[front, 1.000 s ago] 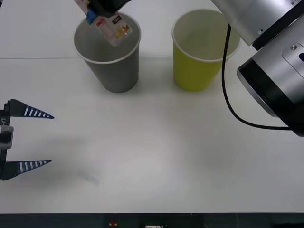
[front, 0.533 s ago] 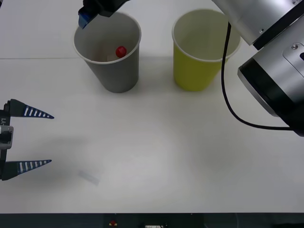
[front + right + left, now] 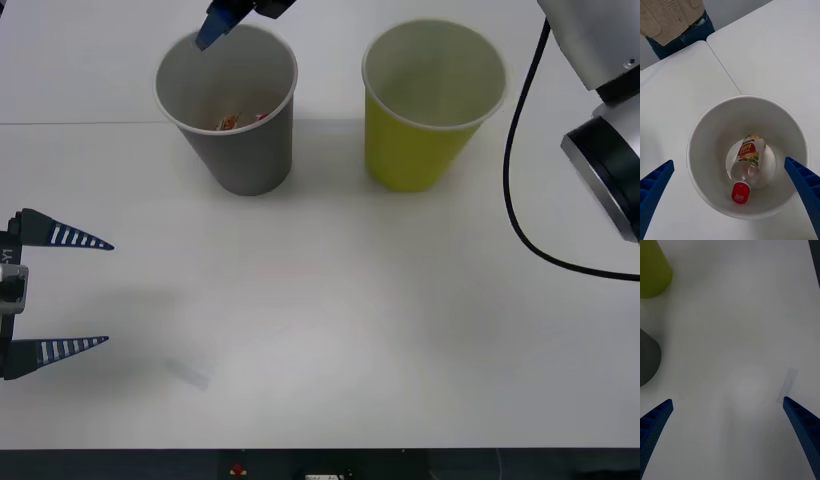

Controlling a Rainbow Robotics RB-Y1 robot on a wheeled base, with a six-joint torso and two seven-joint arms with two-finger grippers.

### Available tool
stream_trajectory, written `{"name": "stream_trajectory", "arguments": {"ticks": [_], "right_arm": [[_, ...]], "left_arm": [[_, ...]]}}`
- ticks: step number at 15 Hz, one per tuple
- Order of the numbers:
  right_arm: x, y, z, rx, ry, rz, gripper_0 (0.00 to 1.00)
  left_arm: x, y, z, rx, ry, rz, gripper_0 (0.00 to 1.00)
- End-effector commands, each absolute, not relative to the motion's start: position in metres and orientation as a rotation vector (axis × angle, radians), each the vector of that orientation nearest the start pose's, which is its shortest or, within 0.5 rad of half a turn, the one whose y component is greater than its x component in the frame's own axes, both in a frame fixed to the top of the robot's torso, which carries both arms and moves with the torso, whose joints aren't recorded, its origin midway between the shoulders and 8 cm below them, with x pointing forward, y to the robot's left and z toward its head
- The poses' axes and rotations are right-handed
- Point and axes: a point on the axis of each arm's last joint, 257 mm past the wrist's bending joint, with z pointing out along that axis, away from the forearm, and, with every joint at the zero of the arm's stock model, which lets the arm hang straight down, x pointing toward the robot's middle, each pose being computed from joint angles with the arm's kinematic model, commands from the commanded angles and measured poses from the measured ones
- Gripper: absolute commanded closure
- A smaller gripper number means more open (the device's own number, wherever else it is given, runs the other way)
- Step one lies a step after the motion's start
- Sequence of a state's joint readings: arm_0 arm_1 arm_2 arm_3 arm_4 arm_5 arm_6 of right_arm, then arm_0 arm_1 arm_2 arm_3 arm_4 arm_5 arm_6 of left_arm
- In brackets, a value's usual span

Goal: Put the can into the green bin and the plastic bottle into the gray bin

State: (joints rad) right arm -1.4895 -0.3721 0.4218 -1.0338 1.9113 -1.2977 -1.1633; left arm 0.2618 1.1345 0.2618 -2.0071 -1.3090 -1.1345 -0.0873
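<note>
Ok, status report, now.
Right gripper open above the gray bin. Plastic bottle lying inside it. Left gripper open, idle at table's near left. Nothing in the way.

Both grippers' jaws spread wide

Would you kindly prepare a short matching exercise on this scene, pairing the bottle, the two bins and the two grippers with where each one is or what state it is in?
Column one:
1. plastic bottle
2. green bin
3. left gripper
4. right gripper

Column two:
A. open, low near the table's left edge
B. open, above the gray bin
C. lying inside the gray bin
D. standing to the right of the gray bin

Pairs: 1-C, 2-D, 3-A, 4-B
</note>
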Motion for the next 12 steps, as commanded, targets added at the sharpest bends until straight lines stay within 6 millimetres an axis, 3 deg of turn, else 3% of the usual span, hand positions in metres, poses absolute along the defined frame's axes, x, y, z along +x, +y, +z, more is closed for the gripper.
{"name": "stream_trajectory", "arguments": {"ticks": [1,6,12], "right_arm": [[0.54,0.077,0.061,-1.328,1.797,0.49,0.0],[0.503,0.041,0.049,-1.377,1.679,0.533,0.0],[0.437,-0.012,0.016,-1.443,1.567,0.523,0.0]], "left_arm": [[0.341,0.286,-0.167,1.762,1.444,-0.118,0.0],[0.341,0.286,-0.167,1.762,1.444,-0.118,0.0],[0.341,0.286,-0.167,1.762,1.444,-0.118,0.0]]}}
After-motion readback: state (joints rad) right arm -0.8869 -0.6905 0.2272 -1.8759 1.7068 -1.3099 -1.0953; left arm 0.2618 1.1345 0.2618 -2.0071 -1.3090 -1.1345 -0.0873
